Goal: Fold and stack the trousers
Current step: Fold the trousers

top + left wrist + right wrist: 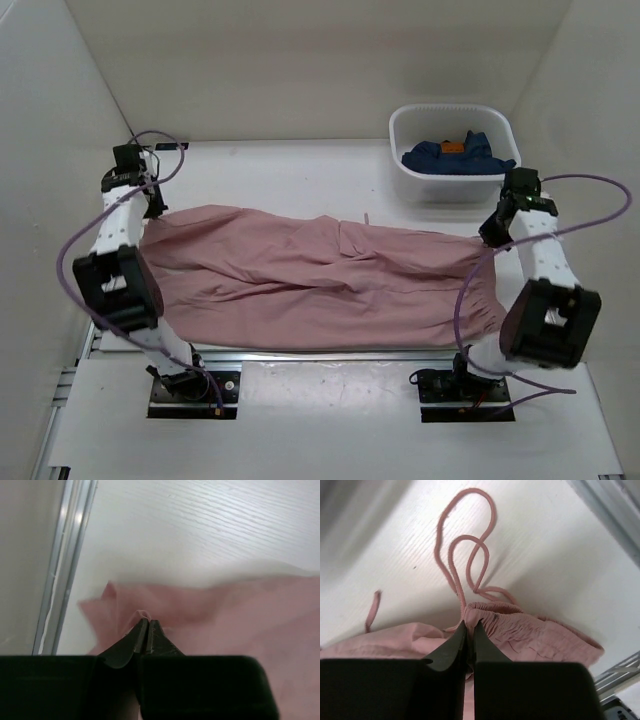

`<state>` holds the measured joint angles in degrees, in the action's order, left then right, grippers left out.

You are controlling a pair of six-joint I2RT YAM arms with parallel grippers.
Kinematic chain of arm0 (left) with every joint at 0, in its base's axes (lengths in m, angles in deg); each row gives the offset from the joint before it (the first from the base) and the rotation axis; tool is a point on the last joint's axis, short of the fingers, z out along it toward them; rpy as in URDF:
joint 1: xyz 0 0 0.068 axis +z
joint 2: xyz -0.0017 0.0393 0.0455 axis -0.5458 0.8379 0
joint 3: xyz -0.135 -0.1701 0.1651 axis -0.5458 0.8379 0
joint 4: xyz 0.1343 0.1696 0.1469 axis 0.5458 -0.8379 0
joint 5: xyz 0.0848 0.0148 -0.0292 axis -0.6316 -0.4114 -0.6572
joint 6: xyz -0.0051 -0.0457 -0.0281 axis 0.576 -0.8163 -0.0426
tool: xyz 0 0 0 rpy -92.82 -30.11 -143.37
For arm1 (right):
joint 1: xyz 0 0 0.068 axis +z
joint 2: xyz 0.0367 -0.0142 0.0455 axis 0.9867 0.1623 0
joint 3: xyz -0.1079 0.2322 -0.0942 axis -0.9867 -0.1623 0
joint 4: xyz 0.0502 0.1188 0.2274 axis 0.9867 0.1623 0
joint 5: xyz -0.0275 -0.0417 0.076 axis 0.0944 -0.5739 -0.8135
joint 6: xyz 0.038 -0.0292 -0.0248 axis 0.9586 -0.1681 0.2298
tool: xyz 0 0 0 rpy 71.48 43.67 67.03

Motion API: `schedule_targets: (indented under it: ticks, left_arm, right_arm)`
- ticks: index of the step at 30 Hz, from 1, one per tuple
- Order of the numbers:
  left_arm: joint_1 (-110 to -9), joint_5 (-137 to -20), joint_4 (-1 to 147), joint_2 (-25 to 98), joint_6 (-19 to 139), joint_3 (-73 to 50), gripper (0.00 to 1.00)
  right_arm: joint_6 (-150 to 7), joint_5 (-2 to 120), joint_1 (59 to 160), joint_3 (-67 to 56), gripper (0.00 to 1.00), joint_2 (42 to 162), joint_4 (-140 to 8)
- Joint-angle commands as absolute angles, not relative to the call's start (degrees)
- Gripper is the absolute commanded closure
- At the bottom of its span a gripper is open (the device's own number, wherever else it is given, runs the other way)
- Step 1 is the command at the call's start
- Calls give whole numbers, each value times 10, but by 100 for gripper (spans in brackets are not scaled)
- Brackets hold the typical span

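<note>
the trousers (320, 280) are lying spread across the counter (300, 170) between the two arms, with the legs running left and the gathered waistband (520, 625) at the right. the left fingers (140, 634) are pressing together on a small peak of fabric at the far leg-end corner. the right fingers (451, 647) are pinching the far corner of the waistband, just beside where the drawstrings (465, 545) are looping out over the counter.

judging from this, the step in hand is the first lengthwise fold, bringing the far edge over onto the near one. doing it well is asking both arms to be lifting together, well clear of the counter, and travelling toward the bases at one pace. that way the thin cloth is staying taut between them rather than sagging into wrinkles. the loose drawstrings are likely to be trailing and need watching. the white tub (452, 108) holding dark blue garments (455, 158) is sitting well apart at the far right.
</note>
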<state>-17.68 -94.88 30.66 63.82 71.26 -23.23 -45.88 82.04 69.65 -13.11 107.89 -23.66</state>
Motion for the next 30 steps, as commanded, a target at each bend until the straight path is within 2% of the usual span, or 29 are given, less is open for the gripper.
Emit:
schedule_targets:
  ticks: [1,3,7,10,13,15,17,20,27,30]
  left_arm:
    - [-201,-967,303,506,713,-164,86]
    - [-195,-982,303,446,713,-164,86]
    - [-105,-1001,309,363,713,-143,86]
    - [-44,-1001,338,289,713,-57,86]
    - [31,-1001,368,213,713,78,86]
    - [78,-1001,393,194,713,160,86]
    - [114,-1001,399,194,713,191,86]
    - [132,-989,414,216,713,205,86]
    - [139,-969,414,273,713,71,86]
    - [146,-963,387,286,713,13,86]
  right_arm:
    - [-509,816,692,-166,100,989,-266]
    - [-509,810,684,-171,100,941,-266]
    - [-491,800,667,-201,100,869,-249]
    - [-445,829,661,-250,100,783,-197]
    - [-402,916,654,-320,100,659,-152]
    - [-379,957,654,-377,100,579,-134]
    - [-360,985,654,-421,100,535,-126]
    - [-355,992,654,-430,100,542,-126]
    - [-365,986,654,-325,100,668,-186]
    - [-365,986,654,-267,100,702,-159]
